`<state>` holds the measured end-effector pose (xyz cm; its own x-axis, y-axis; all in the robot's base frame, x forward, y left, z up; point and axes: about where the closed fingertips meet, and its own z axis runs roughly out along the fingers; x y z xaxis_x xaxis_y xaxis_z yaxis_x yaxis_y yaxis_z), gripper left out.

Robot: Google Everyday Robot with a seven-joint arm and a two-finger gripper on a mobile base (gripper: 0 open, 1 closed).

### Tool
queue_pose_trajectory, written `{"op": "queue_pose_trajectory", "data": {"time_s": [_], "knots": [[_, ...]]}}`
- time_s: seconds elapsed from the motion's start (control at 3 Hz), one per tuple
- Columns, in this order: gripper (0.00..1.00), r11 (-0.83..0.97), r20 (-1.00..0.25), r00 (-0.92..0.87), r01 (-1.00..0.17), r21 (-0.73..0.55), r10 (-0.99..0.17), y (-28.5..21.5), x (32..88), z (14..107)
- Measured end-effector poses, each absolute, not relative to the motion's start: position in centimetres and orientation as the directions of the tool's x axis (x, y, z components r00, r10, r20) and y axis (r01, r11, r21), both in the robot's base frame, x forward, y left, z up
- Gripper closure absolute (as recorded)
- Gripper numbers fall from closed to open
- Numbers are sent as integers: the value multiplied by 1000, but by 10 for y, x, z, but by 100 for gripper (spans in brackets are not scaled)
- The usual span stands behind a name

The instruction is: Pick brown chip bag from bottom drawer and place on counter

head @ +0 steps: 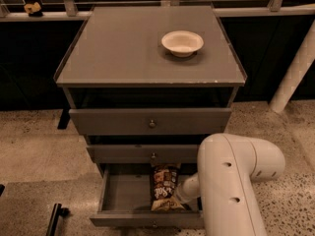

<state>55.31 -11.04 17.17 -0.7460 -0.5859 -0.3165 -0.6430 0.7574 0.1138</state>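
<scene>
The brown chip bag point(164, 188) lies in the open bottom drawer point(123, 193), right of the tray's middle, with its dark brown end toward the back and its tan end toward the front panel. My gripper point(179, 194) reaches down into the drawer at the bag's right edge, at the end of the thick white arm point(231, 191), which hides most of it. The counter point(128, 48) is the flat grey top of the cabinet above.
A white bowl point(182, 42) stands on the counter toward the back right. Two grey drawers with round knobs point(152, 124) sit above the open one. A white post point(293, 73) rises at the right. A dark handle-like object point(54, 218) lies on the floor at lower left.
</scene>
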Motion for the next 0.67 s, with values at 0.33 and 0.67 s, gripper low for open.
{"op": "queue_pose_trajectory", "data": {"time_s": [0.33,0.67], "knots": [[100,740,-306,-722,-668,74,-621,-128,541,203],[100,727,-297,-696,-687,9,-654,-145,536,246]]}}
